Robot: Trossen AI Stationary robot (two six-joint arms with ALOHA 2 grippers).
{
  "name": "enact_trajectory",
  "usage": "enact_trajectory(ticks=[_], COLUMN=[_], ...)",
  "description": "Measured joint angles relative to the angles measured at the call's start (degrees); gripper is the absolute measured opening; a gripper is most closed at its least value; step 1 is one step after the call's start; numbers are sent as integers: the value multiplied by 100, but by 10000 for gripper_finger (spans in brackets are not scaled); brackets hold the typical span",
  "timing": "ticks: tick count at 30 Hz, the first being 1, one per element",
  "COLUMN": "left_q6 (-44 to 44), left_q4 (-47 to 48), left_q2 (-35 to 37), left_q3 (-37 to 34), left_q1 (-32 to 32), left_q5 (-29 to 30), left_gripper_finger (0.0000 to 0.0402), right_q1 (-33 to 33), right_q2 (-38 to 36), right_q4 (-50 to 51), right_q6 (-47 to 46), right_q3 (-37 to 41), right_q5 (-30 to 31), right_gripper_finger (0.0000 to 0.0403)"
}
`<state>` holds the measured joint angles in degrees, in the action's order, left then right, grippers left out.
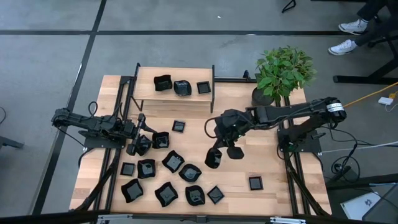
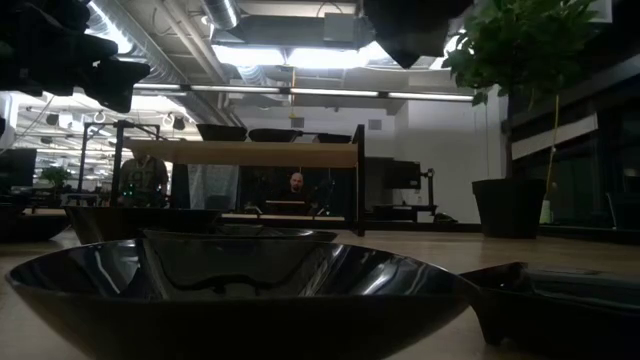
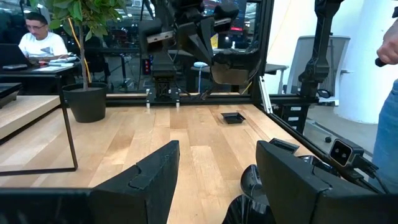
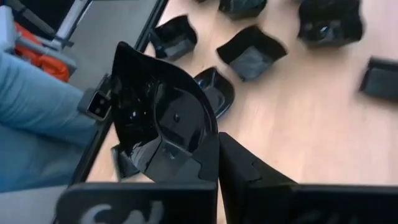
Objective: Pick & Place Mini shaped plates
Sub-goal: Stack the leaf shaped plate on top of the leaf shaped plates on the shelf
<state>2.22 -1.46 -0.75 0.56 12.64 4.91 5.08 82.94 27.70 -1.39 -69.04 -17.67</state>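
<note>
High view: wooden tabletop (image 1: 273, 155) with a raised shelf (image 1: 149, 96) at the far edge. Left arm, raised over the tabletop's left side; its end effector (image 1: 135, 146) stands wide, fingers (image 3: 149, 180) apart, nothing between them, a square dish (image 1: 160, 140) just beside it. Below it, a cluster of mini shaped plates (image 1: 168, 180) lies on the near-left tabletop, square, wavy-edged and round pieces close together, some touching. One small square plate (image 1: 178, 126) sits alone near the middle. Shelf holds three more dishes (image 1: 180, 86) in a row. Right arm reaches from the right edge toward the centre; its end effector (image 1: 219, 154) holds a glossy black plate (image 4: 161, 118) by the rim, tilted on edge and lifted clear of the tabletop, beside the cluster's right end. A lone square plate (image 1: 255, 183) lies near the front right. Potted plant (image 1: 283, 71) stands at the far right corner.
</note>
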Motion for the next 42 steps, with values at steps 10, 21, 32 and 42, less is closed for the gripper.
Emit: enact_trajectory(ticks=[10, 21, 32, 42], left_q6=[1, 1, 0, 1], left_q4=[-1, -2, 0, -2], left_q2=[0, 2, 1, 1], left_q3=[0, 0, 0, 2], left_q1=[-2, -1, -1, 0], left_q5=[0, 0, 0, 3], left_gripper_finger=[208, 208, 208, 208], right_q1=[-195, -725, -1073, -1440], right_q2=[2, 261, 603, 1482], right_q4=[-537, -1282, -1877, -1067], right_q6=[-103, -447, -1014, -950], right_q3=[0, 0, -258, -1747], right_q5=[568, 635, 1403, 2785], right_gripper_finger=[0, 0, 0, 1])
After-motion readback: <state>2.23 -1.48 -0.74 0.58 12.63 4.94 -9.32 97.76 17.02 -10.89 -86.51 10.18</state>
